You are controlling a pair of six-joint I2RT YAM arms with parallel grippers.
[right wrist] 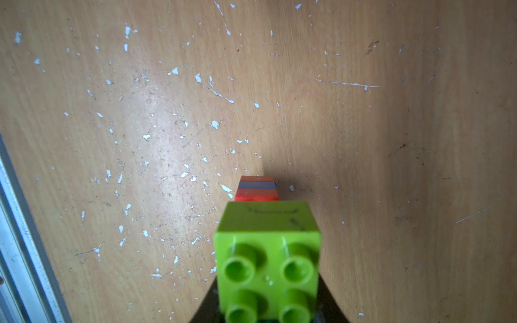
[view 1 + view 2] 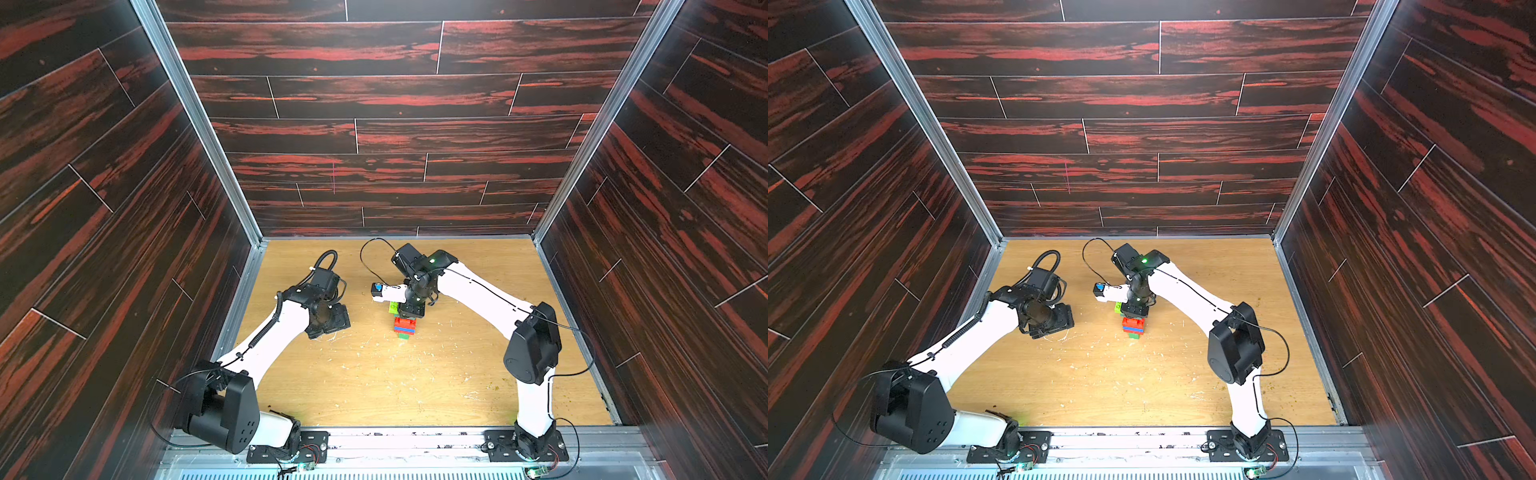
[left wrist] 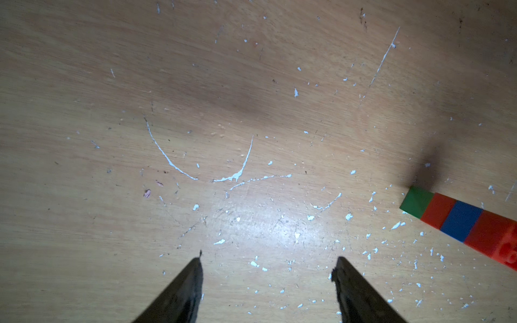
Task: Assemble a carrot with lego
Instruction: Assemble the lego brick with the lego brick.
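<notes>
My right gripper (image 2: 410,311) is clamped on the top of the carrot (image 2: 404,326), with the lime brick (image 1: 268,251) between my fingers and the green tip (image 3: 416,202) down by the table (image 3: 251,84). My left gripper (image 3: 268,270) hangs with jaws apart over scratched wood dotted with white flecks (image 3: 237,176), well to the carrot's side. Any lettering on the studs (image 1: 242,270) is too blurred to read.

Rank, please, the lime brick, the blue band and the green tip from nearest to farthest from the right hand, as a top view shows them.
1. Lime brick: right against the right hand, at the gripped end.
2. Blue band: midway down the carrot.
3. Green tip: the carrot's free end, farthest out.
</notes>
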